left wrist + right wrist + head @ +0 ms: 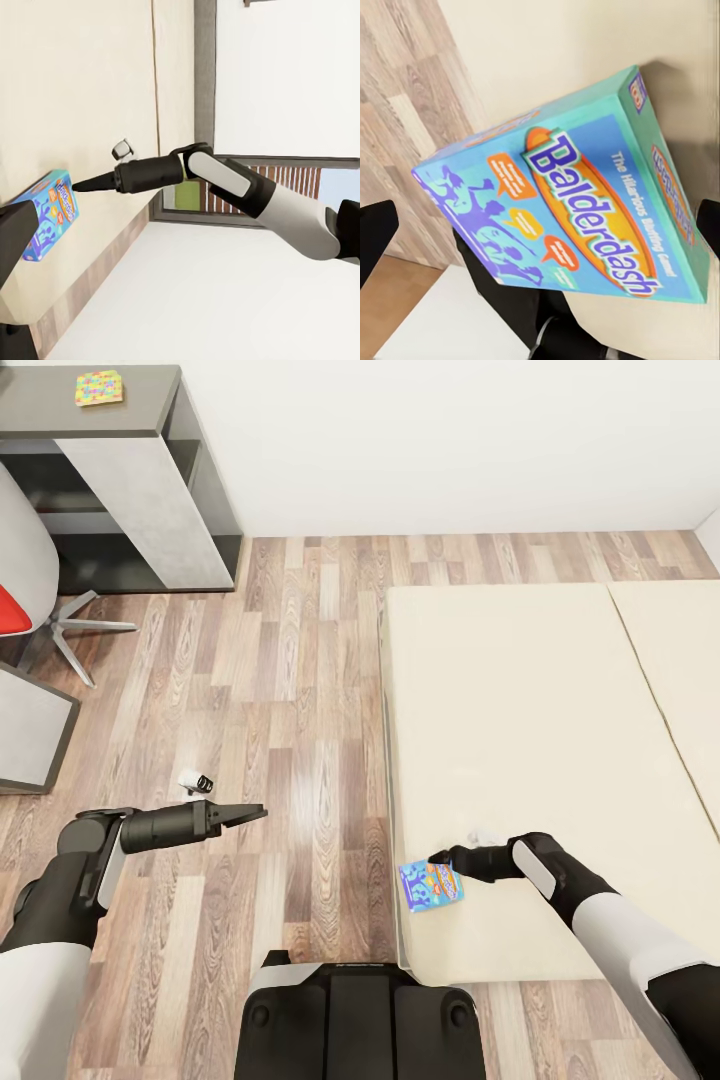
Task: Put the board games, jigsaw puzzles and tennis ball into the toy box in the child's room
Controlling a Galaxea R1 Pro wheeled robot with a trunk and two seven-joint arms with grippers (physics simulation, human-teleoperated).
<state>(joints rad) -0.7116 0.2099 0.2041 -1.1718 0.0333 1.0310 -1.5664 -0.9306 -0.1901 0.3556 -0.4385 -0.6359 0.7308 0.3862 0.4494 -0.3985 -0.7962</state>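
Head view: my right gripper (437, 857) reaches the light blue board game (431, 884) at the bed (520, 690) edge — nothing boxed here; a jigsaw puzzle (99, 387) waits on the dark unit.
Left wrist view: right fingertips at the box's edge.
Right wrist view: box between my spread fingers — ungrasped.
Left gripper (258, 813): open, empty.

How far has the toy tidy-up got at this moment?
Nothing looks packed yet; the toy box is not visible here. In hand: the right gripper reaches the light blue Balderdash game box at the bed's near corner; whether it grips it, I cannot tell. The left gripper hangs over the floor. Left: a puzzle on the dark side unit, plus the other toys.
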